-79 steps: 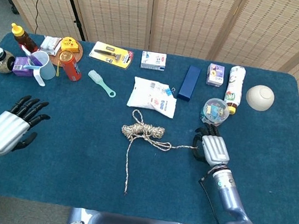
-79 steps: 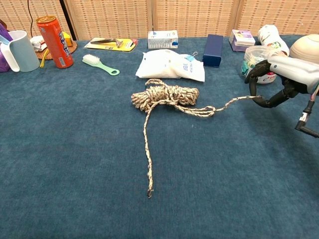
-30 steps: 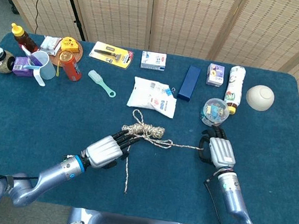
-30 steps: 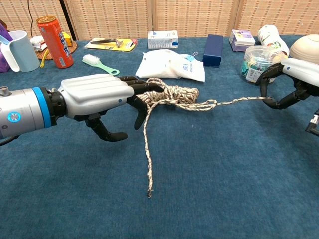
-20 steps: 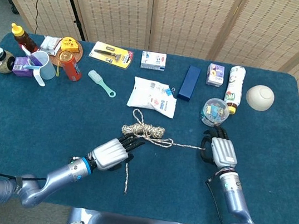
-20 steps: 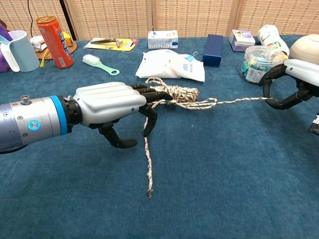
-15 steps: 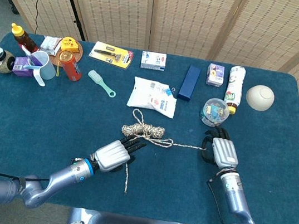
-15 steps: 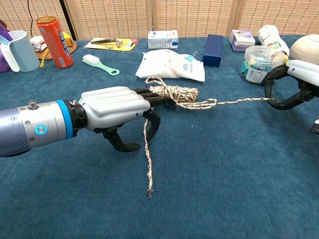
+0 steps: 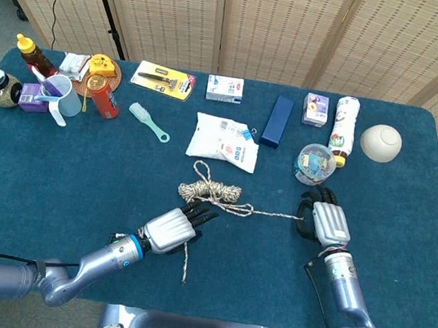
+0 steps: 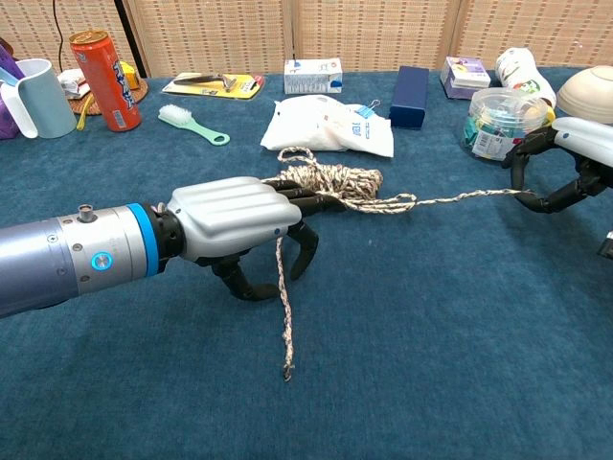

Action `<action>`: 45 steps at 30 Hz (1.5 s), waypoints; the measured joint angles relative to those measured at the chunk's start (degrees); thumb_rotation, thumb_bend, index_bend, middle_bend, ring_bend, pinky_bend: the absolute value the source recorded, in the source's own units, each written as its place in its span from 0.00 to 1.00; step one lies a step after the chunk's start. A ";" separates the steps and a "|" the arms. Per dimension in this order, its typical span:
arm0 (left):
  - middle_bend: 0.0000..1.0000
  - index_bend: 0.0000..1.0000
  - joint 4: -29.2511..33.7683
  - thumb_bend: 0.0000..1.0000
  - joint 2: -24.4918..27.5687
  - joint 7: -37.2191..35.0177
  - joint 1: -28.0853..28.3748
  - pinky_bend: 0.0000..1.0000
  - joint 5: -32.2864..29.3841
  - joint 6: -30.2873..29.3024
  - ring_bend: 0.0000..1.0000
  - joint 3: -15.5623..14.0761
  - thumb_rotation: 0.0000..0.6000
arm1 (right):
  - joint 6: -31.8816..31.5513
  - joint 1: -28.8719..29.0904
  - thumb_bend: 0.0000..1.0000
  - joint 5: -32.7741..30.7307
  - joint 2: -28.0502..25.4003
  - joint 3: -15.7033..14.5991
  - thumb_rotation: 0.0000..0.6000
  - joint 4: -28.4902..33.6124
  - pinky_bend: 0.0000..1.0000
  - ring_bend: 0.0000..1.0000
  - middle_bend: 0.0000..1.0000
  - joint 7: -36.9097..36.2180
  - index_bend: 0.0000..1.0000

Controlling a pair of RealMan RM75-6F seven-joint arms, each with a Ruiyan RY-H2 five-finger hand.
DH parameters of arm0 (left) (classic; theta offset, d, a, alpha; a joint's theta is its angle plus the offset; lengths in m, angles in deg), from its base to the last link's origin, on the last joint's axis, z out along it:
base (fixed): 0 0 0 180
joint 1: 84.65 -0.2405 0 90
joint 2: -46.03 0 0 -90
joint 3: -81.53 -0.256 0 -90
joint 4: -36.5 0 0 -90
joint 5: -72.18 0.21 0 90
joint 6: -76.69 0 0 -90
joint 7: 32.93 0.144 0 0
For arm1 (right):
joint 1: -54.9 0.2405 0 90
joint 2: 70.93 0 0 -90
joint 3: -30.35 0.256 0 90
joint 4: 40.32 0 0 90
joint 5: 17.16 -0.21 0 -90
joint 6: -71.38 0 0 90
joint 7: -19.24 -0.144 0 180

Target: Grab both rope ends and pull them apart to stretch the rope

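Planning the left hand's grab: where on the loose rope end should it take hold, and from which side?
Grip the free tail of the rope just below the coil, from above. It lies flat and straight toward the robot, and the left hand hovers right over it there.

Rope [image 9: 213, 191] bundle mid-table, pouch [image 9: 225, 141] behind it. Left hand [image 9: 170, 228] over front strand; right hand [image 9: 327, 222] at far-right end (jar [image 9: 316, 163] just behind).
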 measured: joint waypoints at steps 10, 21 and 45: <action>0.00 0.52 -0.98 0.35 -1.15 0.91 0.24 0.00 -1.39 -0.08 0.00 -0.36 1.00 | 0.23 -0.10 0.56 0.26 -0.02 0.02 1.00 -0.52 0.00 0.01 0.26 -0.60 0.61; 0.00 0.53 -1.59 0.40 -1.72 0.97 0.39 0.00 -1.98 -0.40 0.00 -0.51 1.00 | 0.44 -0.09 0.56 0.23 0.04 0.09 1.00 -0.74 0.00 0.02 0.27 -0.59 0.62; 0.03 0.60 -2.99 0.46 -3.02 0.98 0.61 0.00 -2.80 -1.03 0.00 -1.19 1.00 | 0.81 -0.25 0.56 -0.02 0.17 0.20 1.00 -1.36 0.00 0.02 0.27 -0.83 0.62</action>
